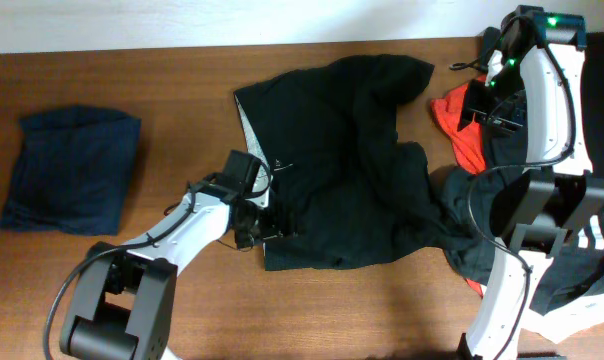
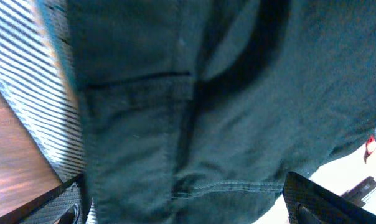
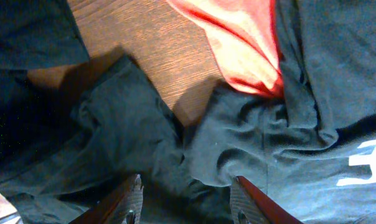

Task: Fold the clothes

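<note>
Wide black shorts [image 1: 342, 170] lie spread at the table's middle, with whitish waistband lining [image 1: 250, 135] showing at their left edge. My left gripper [image 1: 259, 226] is at the shorts' lower left corner. In the left wrist view its jaws [image 2: 185, 208] are wide open with the black fabric [image 2: 194, 112] between them and the striped lining [image 2: 32, 81] to the left. My right gripper [image 1: 479, 108] is open over the pile at the right. In the right wrist view its fingers [image 3: 188, 202] straddle dark grey cloth [image 3: 250, 137], with a red piece [image 3: 238, 43] above.
A folded dark navy garment [image 1: 72, 170] lies at the far left. The pile at the right holds a red piece [image 1: 460, 130] and a dark grey piece with white lettering [image 1: 602, 235] [image 3: 365, 165]. Bare wood table [image 1: 182, 80] lies between them.
</note>
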Tool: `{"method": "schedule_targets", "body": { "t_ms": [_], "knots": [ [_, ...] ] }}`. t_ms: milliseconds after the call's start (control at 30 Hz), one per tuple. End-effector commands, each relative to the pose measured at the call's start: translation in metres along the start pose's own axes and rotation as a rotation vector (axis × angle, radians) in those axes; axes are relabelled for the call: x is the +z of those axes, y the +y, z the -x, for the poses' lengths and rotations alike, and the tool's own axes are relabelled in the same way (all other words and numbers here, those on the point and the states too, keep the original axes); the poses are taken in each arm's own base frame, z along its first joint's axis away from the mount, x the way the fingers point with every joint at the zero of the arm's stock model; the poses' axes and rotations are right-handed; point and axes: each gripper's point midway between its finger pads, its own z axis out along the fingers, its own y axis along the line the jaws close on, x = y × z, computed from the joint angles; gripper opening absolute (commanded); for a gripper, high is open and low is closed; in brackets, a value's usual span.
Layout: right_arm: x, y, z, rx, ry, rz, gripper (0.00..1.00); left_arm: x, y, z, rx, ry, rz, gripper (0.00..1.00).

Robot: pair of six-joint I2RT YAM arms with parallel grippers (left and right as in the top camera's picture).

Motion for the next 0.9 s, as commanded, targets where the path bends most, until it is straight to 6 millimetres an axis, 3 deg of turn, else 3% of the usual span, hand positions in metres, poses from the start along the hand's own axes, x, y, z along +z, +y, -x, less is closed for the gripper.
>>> {"method": "schedule_targets", "body": {
  "t_ms": [0, 33, 67, 167, 267, 333, 400, 500, 567, 667, 700, 867],
  "knots": [
    [0.000, -0.012, 0.000, 0.014, 0.006, -0.011, 0.50, 0.022, 0.014, -0.022, -0.080, 0.088, 0.032, 0.72],
    [0.000, -0.012, 0.000, 0.009, 0.006, -0.010, 0.50, 0.025, 0.017, -0.024, -0.088, 0.100, 0.039, 0.47],
    [0.000, -0.012, 0.000, -0.013, 0.006, -0.011, 0.50, 0.026, 0.025, -0.023, -0.088, 0.094, 0.079, 0.03],
    [0.000, -0.024, 0.002, -0.012, -0.003, -0.081, 0.50, 0.009, 0.073, -0.007, -0.083, 0.023, 0.273, 0.00],
    [-0.001, -0.030, 0.003, -0.007, -0.006, -0.103, 0.51, -0.063, 0.143, 0.017, -0.267, -0.050, 0.489, 0.00],
    [0.003, -0.026, 0.000, -0.007, 0.014, -0.079, 0.54, -0.107, 0.175, 0.029, -0.419, -0.105, 0.492, 0.00],
    [0.014, -0.017, -0.009, -0.009, 0.066, -0.036, 0.56, -0.119, 0.184, 0.025, -0.541, -0.109, 0.357, 0.00],
    [0.036, 0.011, -0.028, -0.101, 0.158, 0.040, 0.56, -0.128, 0.204, -0.001, -0.599, -0.043, 0.459, 0.00],
    [0.051, 0.028, -0.033, -0.153, 0.174, 0.035, 0.56, -0.127, 0.206, -0.010, -0.607, -0.015, 0.479, 0.00],
    [0.075, 0.072, -0.034, -0.238, 0.148, 0.098, 0.64, -0.121, 0.203, -0.016, -0.614, 0.009, 0.457, 0.00],
    [0.088, 0.101, -0.033, -0.286, 0.119, 0.167, 0.66, -0.120, 0.202, -0.016, -0.614, 0.009, 0.449, 0.00],
    [0.124, 0.150, -0.026, -0.283, 0.030, 0.241, 0.70, -0.120, 0.202, -0.016, -0.614, 0.010, 0.448, 0.00]
  ]
}}
